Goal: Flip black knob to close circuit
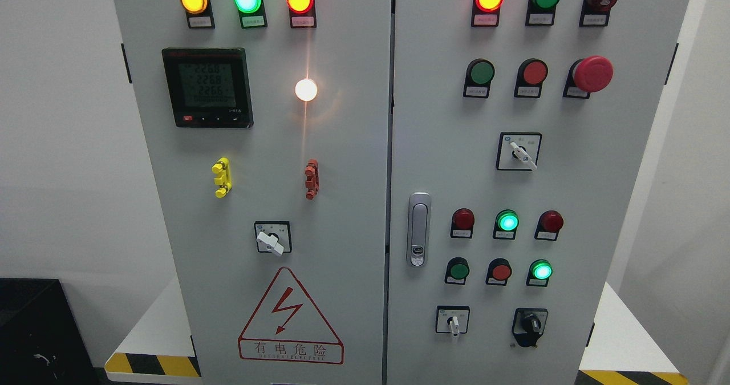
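The black knob (530, 325) sits at the lower right of the right cabinet door (599, 202), on a grey plate, its handle pointing roughly straight down. No robot hand or arm shows anywhere in the head view. To the knob's left is a white selector switch (453, 322).
The grey cabinet carries lit yellow, green and red lamps along its top, a digital meter (207, 87), a red emergency button (592, 73), white rotary switches (521, 152) (271, 240), a door latch (418, 229) and a warning triangle (290, 318). A black box (34, 328) stands lower left.
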Controlling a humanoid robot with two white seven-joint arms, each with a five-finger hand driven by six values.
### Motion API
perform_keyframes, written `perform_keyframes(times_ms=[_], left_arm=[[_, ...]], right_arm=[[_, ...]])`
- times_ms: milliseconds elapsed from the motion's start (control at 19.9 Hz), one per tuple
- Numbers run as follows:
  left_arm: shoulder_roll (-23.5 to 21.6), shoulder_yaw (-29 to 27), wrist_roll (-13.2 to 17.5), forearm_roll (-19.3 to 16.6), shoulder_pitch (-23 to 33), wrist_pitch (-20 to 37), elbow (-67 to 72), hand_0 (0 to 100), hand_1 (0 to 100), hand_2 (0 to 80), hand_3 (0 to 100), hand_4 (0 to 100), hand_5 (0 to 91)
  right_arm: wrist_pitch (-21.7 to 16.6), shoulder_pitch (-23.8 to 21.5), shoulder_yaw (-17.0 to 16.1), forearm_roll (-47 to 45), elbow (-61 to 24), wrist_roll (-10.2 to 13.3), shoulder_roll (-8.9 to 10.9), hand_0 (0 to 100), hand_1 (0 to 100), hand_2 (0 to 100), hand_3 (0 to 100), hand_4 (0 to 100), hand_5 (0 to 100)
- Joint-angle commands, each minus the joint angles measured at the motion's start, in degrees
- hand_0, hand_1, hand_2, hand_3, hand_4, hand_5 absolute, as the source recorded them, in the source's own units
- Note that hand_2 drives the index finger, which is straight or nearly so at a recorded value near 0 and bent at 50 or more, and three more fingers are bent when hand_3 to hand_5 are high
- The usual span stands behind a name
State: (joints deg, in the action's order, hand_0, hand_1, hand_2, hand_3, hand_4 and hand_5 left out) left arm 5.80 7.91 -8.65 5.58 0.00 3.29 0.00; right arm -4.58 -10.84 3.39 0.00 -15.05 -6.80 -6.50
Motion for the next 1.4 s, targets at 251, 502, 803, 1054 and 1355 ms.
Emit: perform_keyframes(times_ms=[251,502,803,1054,1355], left_arm=[[0.0,0.0,0.0,0.0,1.3,0.0,-1.8,12,56,0.0,0,0,0.0],[0.0,0.0,0.0,0.0,1.3,0.0,-1.8,12,56,0.0,0,0,0.0],[0.0,0.0,0.0,0.0,1.3,0.0,-1.7,12,56,0.0,0,0,0.0],[0.0,0.0,0.0,0.0,1.3,0.0,-1.8,12,56,0.0,0,0,0.0],[0.0,0.0,0.0,0.0,1.3,0.0,-1.8,12,56,0.0,0,0,0.0]], right_arm=[[-0.9,0.3,-0.4,-0.6,0.5,-0.3,-0.09,0,11,0,0,0,0],[-1.5,0.3,-0.7,-1.2,0.4,-0.6,0.00,0,11,0,0,0,0],[-3.7,1.3,0.3,-0.4,-0.3,-0.3,-0.18,0,11,0,0,0,0],[-3.8,1.3,0.7,2.3,-2.7,0.6,-0.18,0,11,0,0,0,0],[-3.5,1.3,0.0,10.3,-8.5,2.8,-0.18,0,10,0,0,0,0]])
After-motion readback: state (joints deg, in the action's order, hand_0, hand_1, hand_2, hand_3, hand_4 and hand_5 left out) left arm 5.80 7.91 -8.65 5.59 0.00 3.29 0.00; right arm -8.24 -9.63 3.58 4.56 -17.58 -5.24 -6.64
